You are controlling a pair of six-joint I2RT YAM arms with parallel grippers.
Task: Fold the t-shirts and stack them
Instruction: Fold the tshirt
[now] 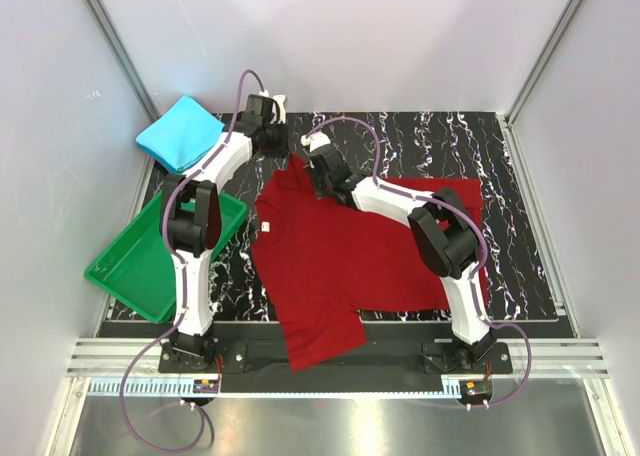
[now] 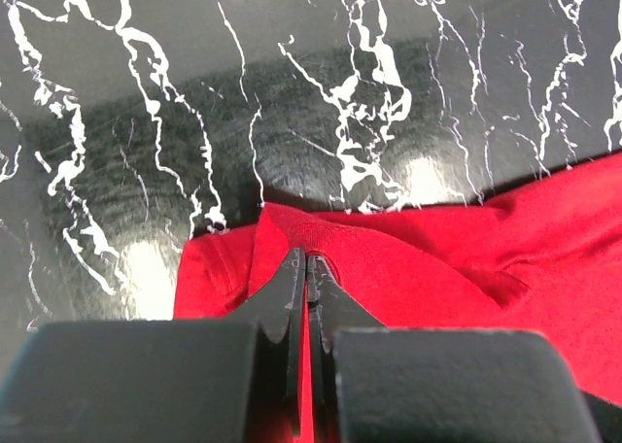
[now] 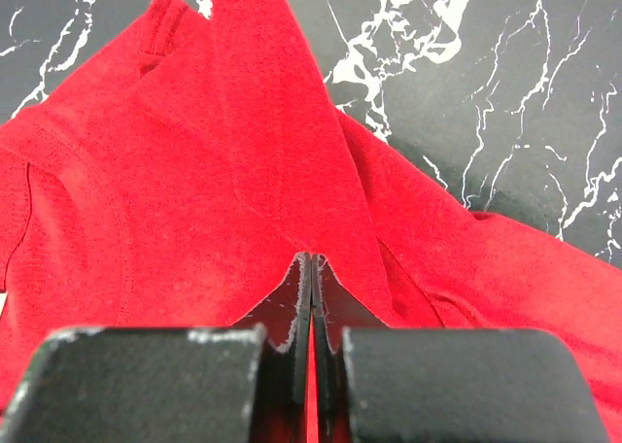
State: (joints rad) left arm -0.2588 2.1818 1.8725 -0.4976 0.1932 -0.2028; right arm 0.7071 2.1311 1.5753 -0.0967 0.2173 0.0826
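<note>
The dark red t-shirt (image 1: pixel 340 261) lies spread on the black marbled table, one sleeve hanging over the near edge. My left gripper (image 1: pixel 290 154) is shut on the shirt's far left corner; in the left wrist view (image 2: pixel 307 260) red cloth (image 2: pixel 437 268) is pinched between the jaws. My right gripper (image 1: pixel 318 181) is shut on the shirt just right of it; in the right wrist view (image 3: pixel 311 258) cloth (image 3: pixel 214 171) rises to a lifted peak. The cyan-blue t-shirt (image 1: pixel 180 132) lies folded at the far left corner.
A green plastic tray (image 1: pixel 135 271) sits at the table's left edge, partly under my left arm. White walls enclose the table on three sides. The black marbled table (image 1: pixel 450 146) shows bare at the far right.
</note>
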